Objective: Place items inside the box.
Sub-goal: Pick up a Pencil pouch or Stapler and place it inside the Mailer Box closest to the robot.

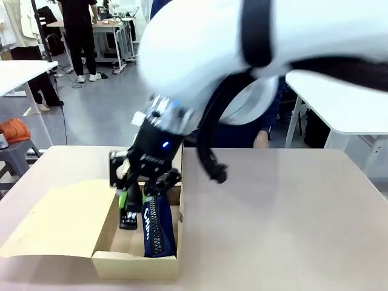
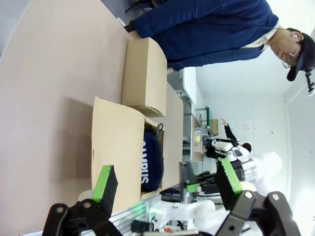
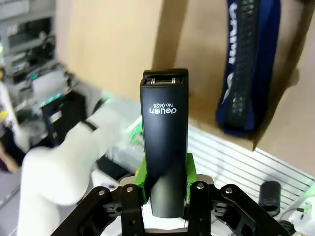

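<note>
Gripping: right end effector (image 1: 134, 195) clenched on black stapler (image 1: 128, 215), green pads on both flanks, hold taken near one end.
Location: stapler at open compartment of box (image 1: 136, 267), left of navy pouch (image 1: 159, 233) in front view; pouch already inside, along right wall. Contact w/ box floor: cannot tell.
Other arm: left end effector (image 2: 167, 179) released, nothing betw. fingers, off to one side of box.
Lid: flap (image 1: 60, 224) folded out flat on bench (image 1: 273, 206), left of opening.
Risk 1: swivel in the pads – grip near one end, most of the length hanging free; likely if free end hits floor before release.
Risk 2: topple onto pouch or against wall if let go while steep, so a lower, flatter release looks wiser.
Risk 3: fingers clipping box rim or pouch on exit – tight gap.
Long axis: in line w/ fingers, roughly parallel to pouch.
Pointing: free end down and toward robot's side; printed face toward wrist cam.
</note>
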You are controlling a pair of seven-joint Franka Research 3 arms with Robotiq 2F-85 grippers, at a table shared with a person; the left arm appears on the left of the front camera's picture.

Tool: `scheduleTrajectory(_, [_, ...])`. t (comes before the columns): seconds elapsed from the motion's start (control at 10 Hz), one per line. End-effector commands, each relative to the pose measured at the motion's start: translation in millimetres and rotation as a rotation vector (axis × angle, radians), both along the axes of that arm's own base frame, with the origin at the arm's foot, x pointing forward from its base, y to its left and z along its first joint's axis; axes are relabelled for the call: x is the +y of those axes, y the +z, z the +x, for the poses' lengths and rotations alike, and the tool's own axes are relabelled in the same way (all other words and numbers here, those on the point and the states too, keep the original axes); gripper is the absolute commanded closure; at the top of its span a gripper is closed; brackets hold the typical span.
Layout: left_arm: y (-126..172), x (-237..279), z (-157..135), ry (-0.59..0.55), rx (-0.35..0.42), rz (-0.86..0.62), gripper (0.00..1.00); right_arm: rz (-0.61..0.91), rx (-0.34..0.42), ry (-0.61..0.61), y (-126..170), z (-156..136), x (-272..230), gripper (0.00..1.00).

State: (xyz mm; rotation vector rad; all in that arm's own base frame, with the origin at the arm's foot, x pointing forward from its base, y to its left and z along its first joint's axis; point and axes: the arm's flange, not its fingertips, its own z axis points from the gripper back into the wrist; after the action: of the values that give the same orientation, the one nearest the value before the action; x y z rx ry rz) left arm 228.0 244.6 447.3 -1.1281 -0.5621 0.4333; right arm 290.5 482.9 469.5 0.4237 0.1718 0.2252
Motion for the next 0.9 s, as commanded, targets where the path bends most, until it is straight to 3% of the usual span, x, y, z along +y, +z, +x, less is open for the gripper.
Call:
scheduleTrajectory(0.0, [-0.3, -1.3, -0.4, -0.004, -0.025, -0.004, 0.0, -0.152, -0.024, -0.062, -27.5, 9.9, 40.8, 0.69])
scheduleTrajectory(0.3, [-0.3, -1.3, -0.4, -0.004, -0.025, -0.004, 0.0, -0.206, -0.07, -0.096, -69.4, 13.4, 65.5, 0.69])
scheduleTrajectory(0.8, [-0.3, -1.3, -0.4, -0.004, -0.025, -0.004, 0.0, -0.205, -0.071, -0.116, -73.7, 20.4, 64.0, 0.69])
